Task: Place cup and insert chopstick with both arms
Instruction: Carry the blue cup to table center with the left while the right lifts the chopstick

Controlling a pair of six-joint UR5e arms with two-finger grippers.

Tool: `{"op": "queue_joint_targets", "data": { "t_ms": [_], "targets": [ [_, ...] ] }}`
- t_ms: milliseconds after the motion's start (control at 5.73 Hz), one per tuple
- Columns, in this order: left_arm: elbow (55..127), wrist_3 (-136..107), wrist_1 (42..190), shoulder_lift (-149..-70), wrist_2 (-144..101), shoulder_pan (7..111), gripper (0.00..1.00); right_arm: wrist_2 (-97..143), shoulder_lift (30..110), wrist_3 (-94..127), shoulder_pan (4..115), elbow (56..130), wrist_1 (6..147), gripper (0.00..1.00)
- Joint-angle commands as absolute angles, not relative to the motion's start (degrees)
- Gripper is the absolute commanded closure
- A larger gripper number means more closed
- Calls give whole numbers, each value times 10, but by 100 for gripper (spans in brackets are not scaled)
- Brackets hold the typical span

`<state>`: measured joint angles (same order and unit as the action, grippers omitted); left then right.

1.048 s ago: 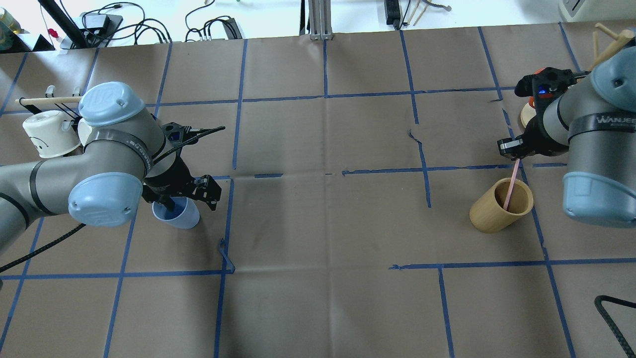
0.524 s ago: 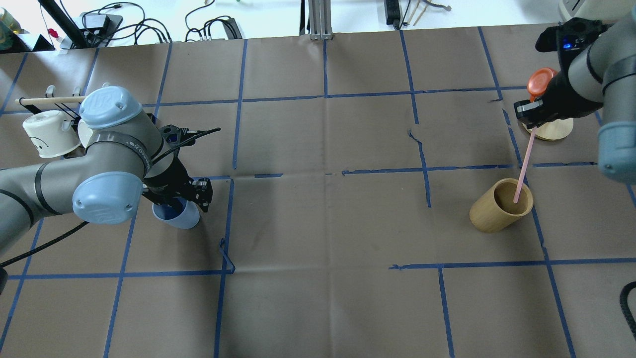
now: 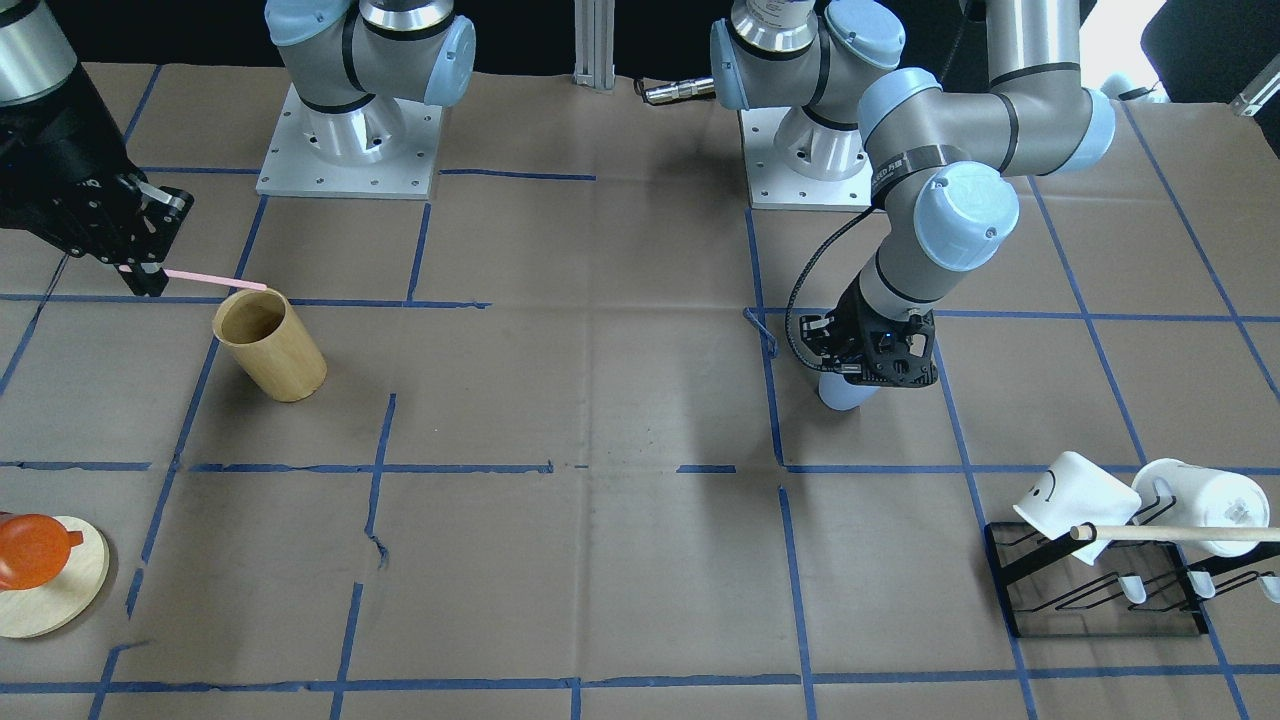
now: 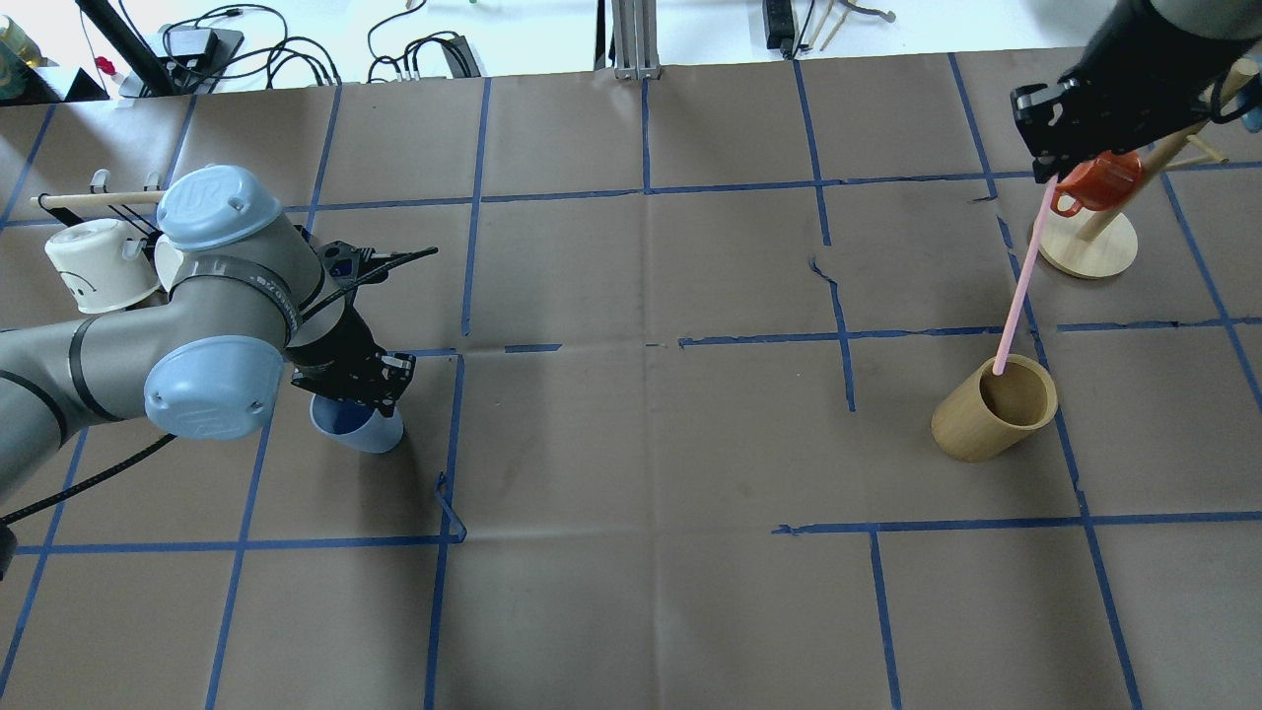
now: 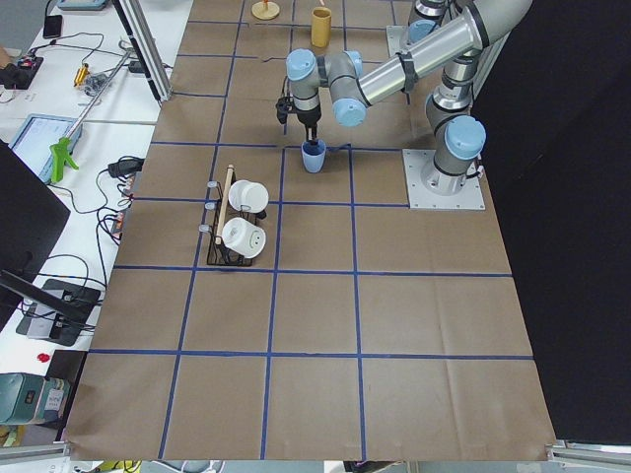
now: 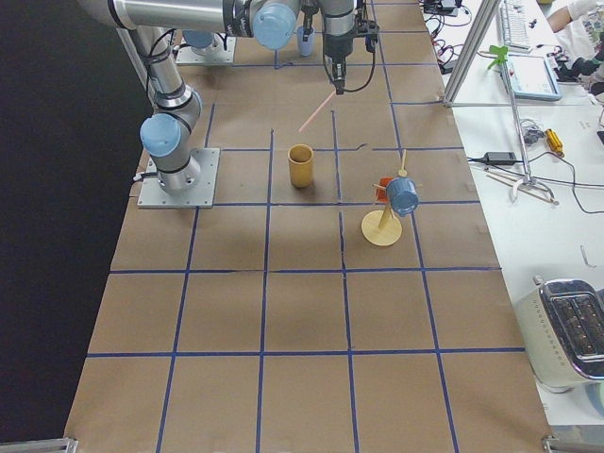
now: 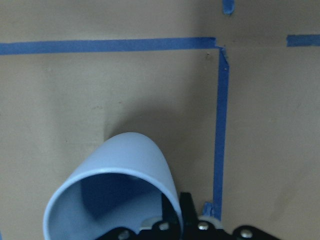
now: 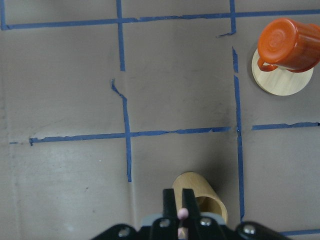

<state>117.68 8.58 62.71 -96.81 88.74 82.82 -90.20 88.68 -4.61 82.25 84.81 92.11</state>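
Note:
The light blue cup (image 4: 360,431) stands low at the table's left, tilted in the left wrist view (image 7: 117,182). My left gripper (image 4: 353,392) is shut on its rim, one finger inside and one outside; it also shows in the front view (image 3: 868,362). My right gripper (image 4: 1047,170) is high at the far right, shut on the top of the pale pink chopstick (image 4: 1023,274). The stick hangs slanted. Its lower tip is at or just above the rim of the tan wooden cylinder (image 4: 971,434). The side view shows the stick (image 6: 317,111) clear above the cylinder (image 6: 300,168).
A black rack (image 3: 1100,605) with two white mugs (image 4: 89,261) and a long wooden dowel (image 3: 1180,533) is at the left end. A wooden mug tree (image 4: 1089,251) with an orange mug (image 4: 1099,177) stands just behind the right gripper.
My right gripper has risen and moved back with the chopstick, drawing it up out of the wooden cylinder. My left gripper has closed on the cup, which shifted slightly.

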Motion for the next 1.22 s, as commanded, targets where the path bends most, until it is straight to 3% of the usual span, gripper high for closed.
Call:
{"op": "queue_joint_targets", "data": {
  "t_ms": [0, 698, 1048],
  "targets": [
    [1124, 37, 634, -977, 852, 847, 100, -903, 831, -13, 846, 749, 838, 92],
    [926, -201, 629, -1093, 852, 1048, 97, -900, 833, 40, 896, 762, 836, 92],
    [897, -243, 621, -1144, 851, 1119, 96, -897, 851, 36, 896, 798, 846, 92]
  ]
}}
